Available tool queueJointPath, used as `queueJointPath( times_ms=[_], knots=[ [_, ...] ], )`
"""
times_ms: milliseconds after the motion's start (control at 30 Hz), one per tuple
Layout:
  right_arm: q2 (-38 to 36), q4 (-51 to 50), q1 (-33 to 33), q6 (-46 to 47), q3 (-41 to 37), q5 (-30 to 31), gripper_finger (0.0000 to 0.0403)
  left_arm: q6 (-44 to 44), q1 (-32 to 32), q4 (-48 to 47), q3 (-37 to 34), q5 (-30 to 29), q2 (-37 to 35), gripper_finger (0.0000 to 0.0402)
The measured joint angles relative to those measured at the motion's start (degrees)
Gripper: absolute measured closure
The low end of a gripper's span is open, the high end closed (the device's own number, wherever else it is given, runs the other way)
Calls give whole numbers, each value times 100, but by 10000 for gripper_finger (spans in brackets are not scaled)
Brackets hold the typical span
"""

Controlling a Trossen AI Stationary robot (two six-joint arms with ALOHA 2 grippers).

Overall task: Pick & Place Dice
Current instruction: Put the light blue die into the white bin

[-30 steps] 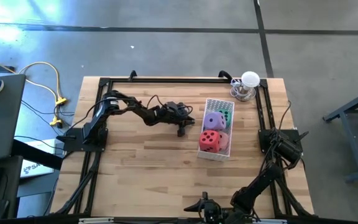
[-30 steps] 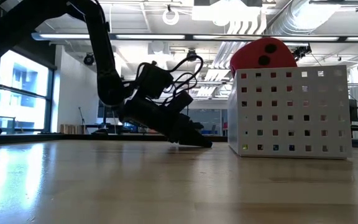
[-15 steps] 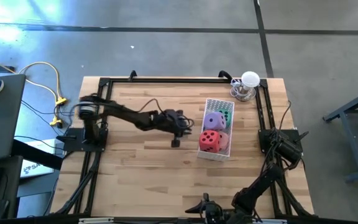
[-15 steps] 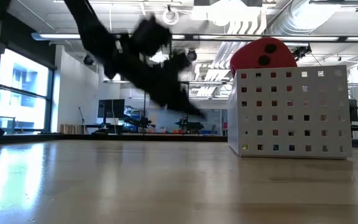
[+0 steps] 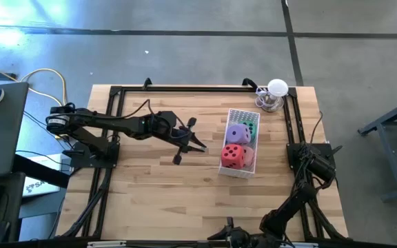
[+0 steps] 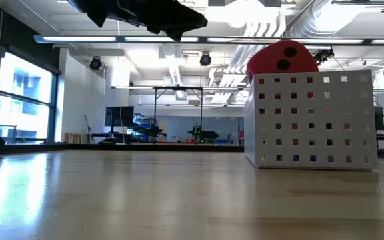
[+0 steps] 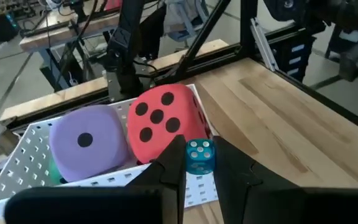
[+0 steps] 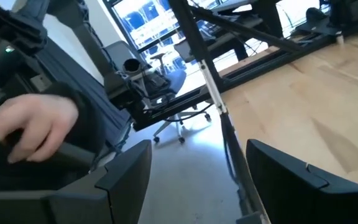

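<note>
right hand (image 8: pixel 197 180): closest thing, parked at the near edge of the table (image 5: pixel 157 186), fingers spread apart with nothing between them. In the high view it's cut off by the picture edge.
left hand (image 7: pixel 199 146): hanging up in the air over bare wood, near the basket's left side but not touching it. Its fingers are pinched on a small blue die (image 7: pixel 199 157).
arms: 2, both dark. In the low view the left one only peeks in along the top.
basket (image 5: pixel 233 171): 1, white with holes all over, sitting right of the table's middle.
dice: 4 big soft ones, all in the basket, one of each colour.
red die (image 5: pixel 233 156): near end of the basket, sticks up over the rim in the low view.
pink die (image 5: pixel 249 158): squeezed in beside the red one, mostly covered, so I only get a strip of it.
purple die (image 5: pixel 238 133): just behind the red one, one pip facing the left wrist view.
green die (image 5: pixel 251 128): far end beside the purple one, only a sliver shows.
far corner: 1 white round-topped thing (image 5: pixel 276 92), can't tell what it is.
room beyond: a person's hand (image 8: pixel 33 127) resting on something dark, too blurry to make out.
</note>
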Motion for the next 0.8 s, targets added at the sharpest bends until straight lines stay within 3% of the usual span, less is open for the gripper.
queueJointPath(
  times_ms=[100,267,400,467,567,700,800],
  knots=[
    [0,6,-33,-48,0,-33,149,-131,5,9,58,34,113,353],
    [0,87,-26,-618,0,387,149,-640,-75,-162,64,646,90,353],
    [-11,116,21,-1029,0,610,149,-784,-427,-531,68,1340,-167,353],
    [-15,126,21,-1083,0,715,149,-664,-731,-671,68,1363,-294,353],
    [-15,182,-9,-1041,0,875,149,-177,-1302,-920,68,976,-418,353],
    [-15,553,-177,-1033,0,966,149,716,-2179,-1298,68,24,-458,353],
    [-22,910,-365,-931,0,533,149,1025,-2821,-1450,68,-807,-457,353]
  ],
)
